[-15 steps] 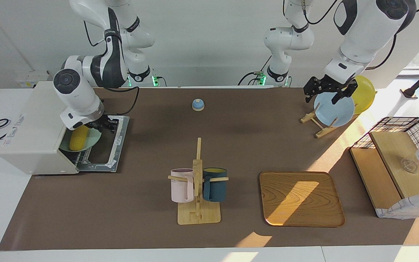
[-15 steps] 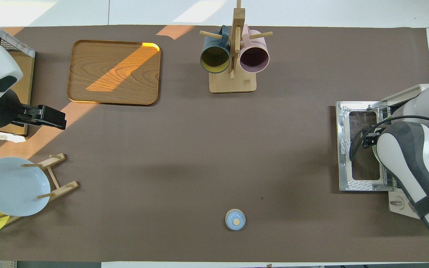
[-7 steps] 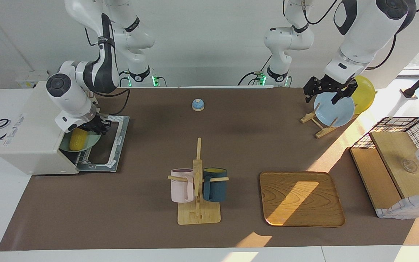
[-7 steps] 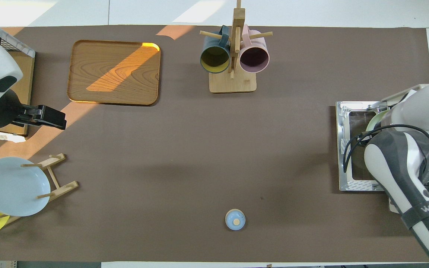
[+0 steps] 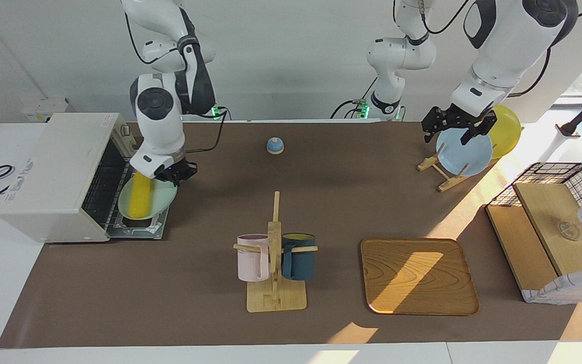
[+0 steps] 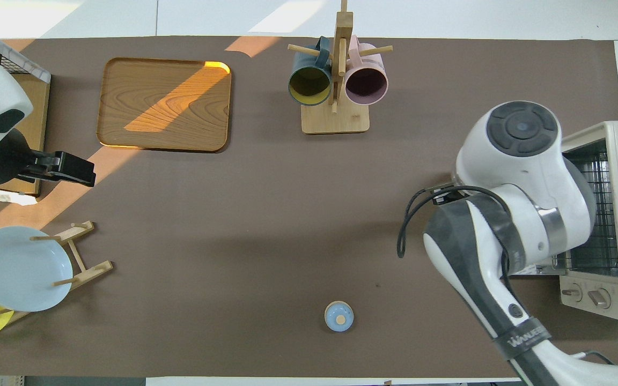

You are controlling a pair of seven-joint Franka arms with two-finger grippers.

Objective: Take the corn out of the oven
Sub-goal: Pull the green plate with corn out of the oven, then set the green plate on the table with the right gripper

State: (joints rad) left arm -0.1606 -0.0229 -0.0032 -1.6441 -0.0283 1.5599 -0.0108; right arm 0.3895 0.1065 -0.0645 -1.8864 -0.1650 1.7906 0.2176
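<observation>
One corn (image 5: 140,199) lies on a pale green plate (image 5: 162,199) over the open oven (image 5: 53,174) door. The right gripper (image 5: 174,174) pinches the plate's rim, fingers pressed together. The left gripper (image 5: 456,126), spread, waits above the blue plate (image 5: 465,154). The cob looks light, stiff and likely to roll; hold its middle.

— Showing bright yellow on the corn (image 5: 140,200), pale green on the plate (image 5: 162,198) under it.
— Looking white on the oven (image 5: 53,174), with a dark wire rack (image 6: 598,214) inside?
— Yes. Spreading brown across the mat (image 5: 220,167). Glowing orange-brown, wood-grained, on the tray (image 5: 419,276).
— Hanging pink (image 5: 252,258) and dark teal (image 5: 299,257) on the mugs. Standing light blue (image 5: 464,152) and yellow (image 5: 506,131) on the racked plates.
</observation>
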